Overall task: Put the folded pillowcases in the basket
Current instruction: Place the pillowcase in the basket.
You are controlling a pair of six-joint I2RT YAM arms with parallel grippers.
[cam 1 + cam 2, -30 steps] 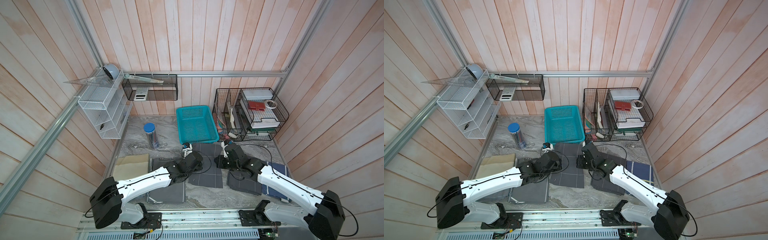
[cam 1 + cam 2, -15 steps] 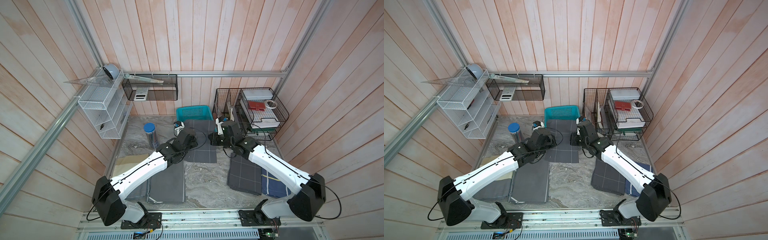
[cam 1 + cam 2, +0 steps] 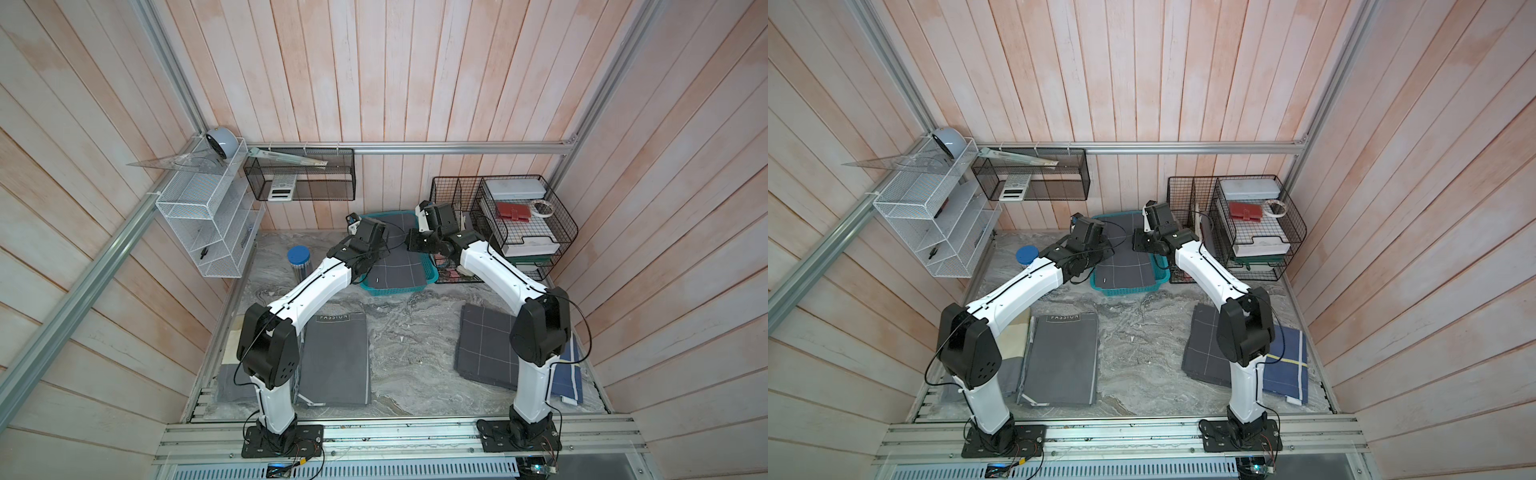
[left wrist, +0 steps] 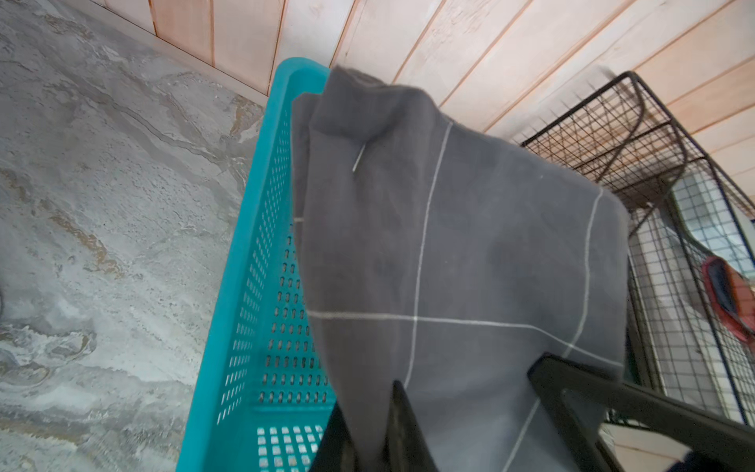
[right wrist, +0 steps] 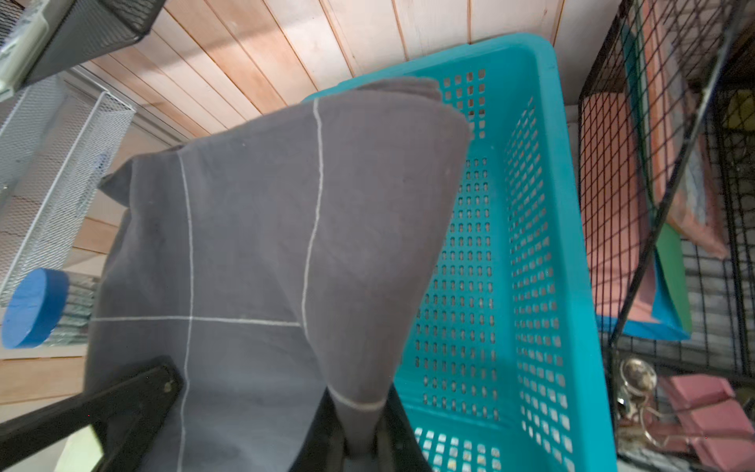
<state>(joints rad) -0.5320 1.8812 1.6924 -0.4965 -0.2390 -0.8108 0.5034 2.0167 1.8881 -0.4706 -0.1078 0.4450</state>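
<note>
At 10 o'clock of the marbled table [image 3: 399,332] a white wire shelf [image 3: 208,220] hung on the side wall, and a blue-lidded jar [image 3: 300,254] stood on the table near it. At 7 o'clock a plain grey folded cloth [image 3: 336,357] lay flat beside the left arm's base.

The left gripper [image 4: 367,431] reached toward 12 o'clock. In the left wrist view its black fingers [image 4: 402,425] were pressed together on the pillowcase's edge.

The pillowcase [image 3: 395,266], dark grey with thin white grid lines, hung between the two grippers. In both top views it spread over the opening of the teal basket [image 3: 392,289] at 12 o'clock [image 3: 1127,266]. Its far edge reached the basket's back rim. Perforated wall showed bare on either side of it in the wrist views [image 4: 245,253] [image 5: 531,204]. Whether the cloth touched the basket's bottom could not be told.

The right gripper [image 5: 359,437] came in from 1 o'clock, jaws pinching a bunched fold of the pillowcase's other side [image 5: 245,245].

At 2 o'clock the black wire organizer [image 3: 519,224] stood just beside the basket. At 4 o'clock a second grey checked cloth [image 3: 484,349] lay folded, with a blue cloth [image 3: 1285,370] just beside it.
</note>
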